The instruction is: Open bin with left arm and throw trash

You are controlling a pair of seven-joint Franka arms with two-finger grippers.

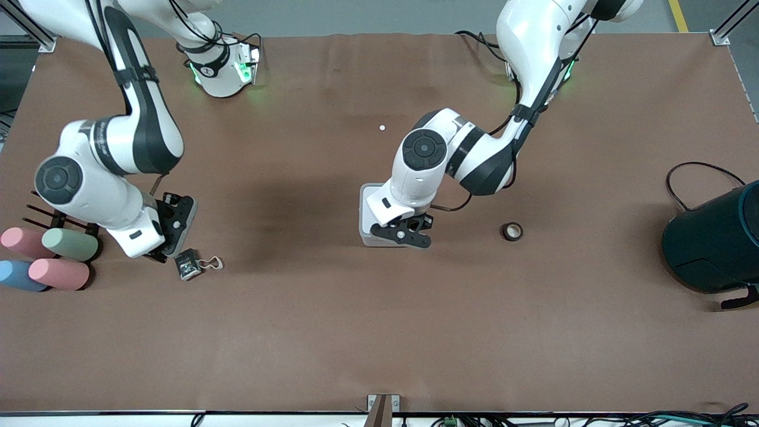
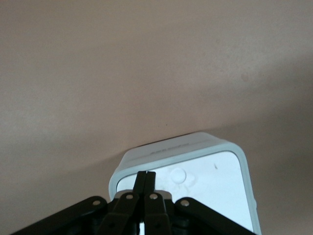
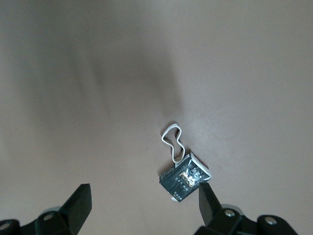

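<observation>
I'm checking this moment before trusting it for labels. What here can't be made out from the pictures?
- Front view: most of the bin is hidden under the left gripper and its wrist.
- Left wrist view: the bin's near part is cut off by the frame edge and covered by the shut fingers.
- The binder clip's print is too small to read.
- Front view: the teal cylinder is cut by the frame edge.

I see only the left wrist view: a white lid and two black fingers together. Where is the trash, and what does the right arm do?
Observer: The black binder clip lies on the table toward the right arm's end, and the right gripper is open over it.
Operator: Is there other trash?
Observer: Yes, a small tape ring lies beside the bin, toward the left arm's end.
Operator: Is my gripper on the bin?
Observer: In the front view the left gripper is over the bin's edge nearer the front camera, fingers shut; the lid looks closed.
</observation>
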